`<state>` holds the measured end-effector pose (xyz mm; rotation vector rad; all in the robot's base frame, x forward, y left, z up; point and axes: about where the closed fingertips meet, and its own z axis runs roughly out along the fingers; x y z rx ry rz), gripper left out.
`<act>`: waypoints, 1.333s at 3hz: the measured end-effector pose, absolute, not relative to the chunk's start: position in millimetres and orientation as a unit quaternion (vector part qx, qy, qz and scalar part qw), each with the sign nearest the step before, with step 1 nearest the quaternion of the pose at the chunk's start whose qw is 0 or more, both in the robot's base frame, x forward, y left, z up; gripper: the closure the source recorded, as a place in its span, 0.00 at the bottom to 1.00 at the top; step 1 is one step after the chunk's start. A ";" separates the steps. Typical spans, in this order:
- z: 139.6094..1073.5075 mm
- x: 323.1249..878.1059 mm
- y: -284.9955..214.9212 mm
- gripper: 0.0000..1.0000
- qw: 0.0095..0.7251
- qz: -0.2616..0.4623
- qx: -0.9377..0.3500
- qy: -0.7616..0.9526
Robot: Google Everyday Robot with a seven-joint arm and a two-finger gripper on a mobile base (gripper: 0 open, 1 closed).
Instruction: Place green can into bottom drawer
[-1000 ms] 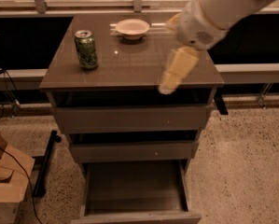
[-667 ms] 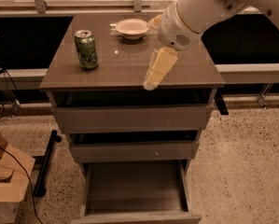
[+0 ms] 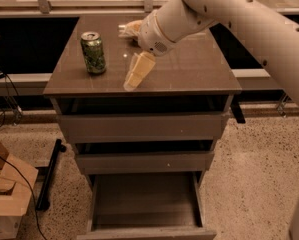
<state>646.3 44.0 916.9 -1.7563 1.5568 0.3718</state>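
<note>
The green can (image 3: 93, 52) stands upright on the left part of the cabinet top (image 3: 189, 74), silver top with pull tab showing. My gripper (image 3: 135, 77) hangs over the middle of the top, a little right of the can and apart from it, with pale fingers pointing down-left. It holds nothing. The bottom drawer (image 3: 146, 204) is pulled out below, with its flat floor bare. The two drawers above it are pushed in further.
The pale shallow bowl (image 3: 130, 27) sits at the back of the top, mostly hidden behind my arm (image 3: 229, 14). A cardboard box (image 3: 4, 194) and cables lie on the speckled floor at the left. A dark bench runs behind the cabinet.
My arm and gripper have moved left across the cabinet top, closer to the green can. The can, bowl and drawers have not moved.
</note>
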 end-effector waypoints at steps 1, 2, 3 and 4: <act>906.7 667.9 66.0 0.00 0.386 0.166 -0.685 0.595; 896.7 691.1 91.8 0.00 0.394 0.190 -0.683 0.585; 892.4 711.5 112.5 0.00 0.401 0.207 -0.682 0.576; 890.7 728.4 143.4 0.00 0.409 0.234 -0.681 0.561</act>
